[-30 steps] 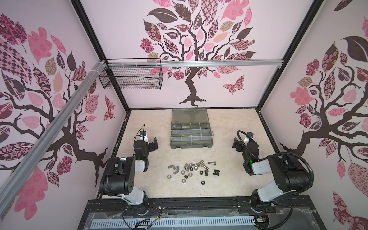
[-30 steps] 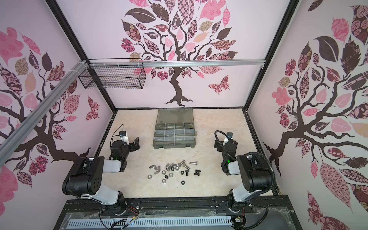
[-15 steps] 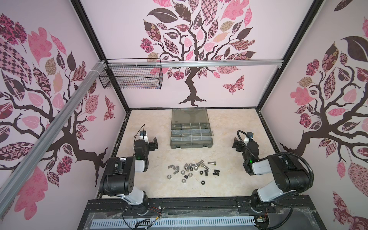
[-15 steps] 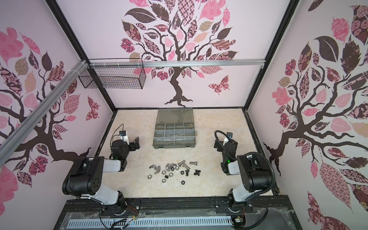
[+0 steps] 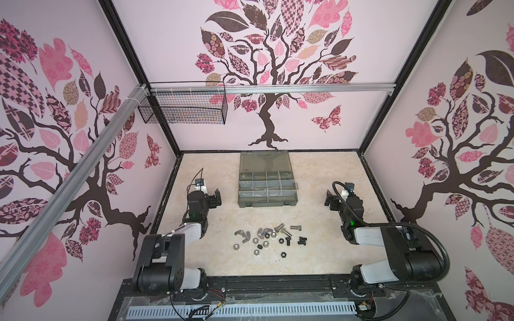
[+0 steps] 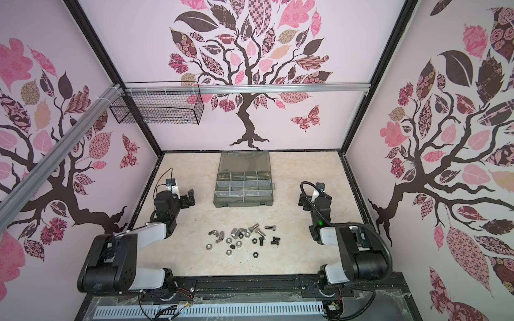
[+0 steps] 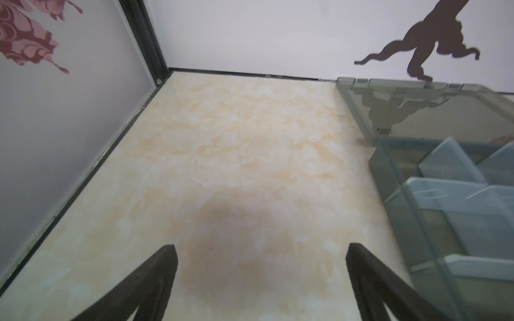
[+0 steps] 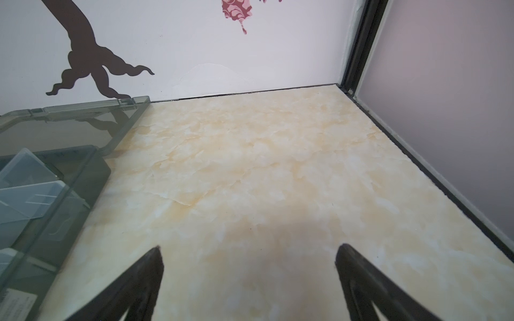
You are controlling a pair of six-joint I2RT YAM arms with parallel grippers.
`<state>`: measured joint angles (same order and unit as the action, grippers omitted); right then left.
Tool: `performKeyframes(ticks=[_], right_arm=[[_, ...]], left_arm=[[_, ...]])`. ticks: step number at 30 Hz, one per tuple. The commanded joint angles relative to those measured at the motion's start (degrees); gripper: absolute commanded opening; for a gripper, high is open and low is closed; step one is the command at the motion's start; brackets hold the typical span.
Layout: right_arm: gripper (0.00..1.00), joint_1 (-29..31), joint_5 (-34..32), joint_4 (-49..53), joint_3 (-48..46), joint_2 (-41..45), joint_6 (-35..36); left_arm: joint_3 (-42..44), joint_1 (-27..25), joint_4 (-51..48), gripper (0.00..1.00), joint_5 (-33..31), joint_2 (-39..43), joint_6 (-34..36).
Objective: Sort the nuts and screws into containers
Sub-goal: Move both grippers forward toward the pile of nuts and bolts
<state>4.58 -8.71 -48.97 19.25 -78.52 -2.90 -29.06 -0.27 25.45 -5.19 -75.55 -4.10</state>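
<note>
Case (image 5: 267, 202) sits open, lid (image 5: 264, 161) folded flat behind it, compartments (image 5: 258, 184) facing up. From above I cannot tell whether anything lies in them.

Screws and nuts (image 5: 267, 239) are all loose on the table (image 5: 250, 214) in one scatter in front of the case, well apart from it. None sorted yet, by the look of it.

Left gripper (image 7: 261, 246) is just beside the case's left wall, jaws spread wide, nothing between them. Right gripper (image 8: 249, 246) is near the case's right side, jaws likewise spread and empty. Both face away from the scatter.

Step in hand, as I judge it, is the first pick.

- Start with the strays, not the clump. A silver screw (image 5: 296, 228) lies alone on the scatter's edge nearest the case's right front corner, so it suits the right arm.
- Close across the shaft, not end to end, or it may roll.
- The black screws (image 5: 288, 241) sit close to neighbours. Come straight down so the jaws do not sweep other pieces.
- Flat nuts (image 5: 236, 246) on the far-left fringe suit the left arm. They are thin, so the fingertips must nearly touch the table.
- One kind per compartment. Let go low, inside the dividers.
</note>
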Motion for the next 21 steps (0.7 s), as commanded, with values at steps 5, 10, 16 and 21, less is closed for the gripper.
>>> performKeyframes(ticks=[5, 10, 16, 21], right_arm=[[0.99, 10.7, 0.62, 39.15, 14.33, 15.88, -6.29], [0.99, 16.98, 6.47, 52.99, 17.24, 19.81, -13.77], [1.0, 26.26, 8.56, 62.52, 17.23, 22.2, -15.75], [1.0, 27.99, 11.49, 64.15, 15.87, 24.5, -19.52]], left_arm=[[-12.48, -4.05, -39.59, 0.97, 2.08, 17.19, -9.56], [-13.11, -5.44, -54.92, 0.87, 9.32, 21.53, -14.77], [-7.07, -15.14, -59.43, 0.81, 8.63, 25.7, -19.01], [-6.69, -23.86, -61.83, 0.8, 5.62, 23.6, -21.71]])
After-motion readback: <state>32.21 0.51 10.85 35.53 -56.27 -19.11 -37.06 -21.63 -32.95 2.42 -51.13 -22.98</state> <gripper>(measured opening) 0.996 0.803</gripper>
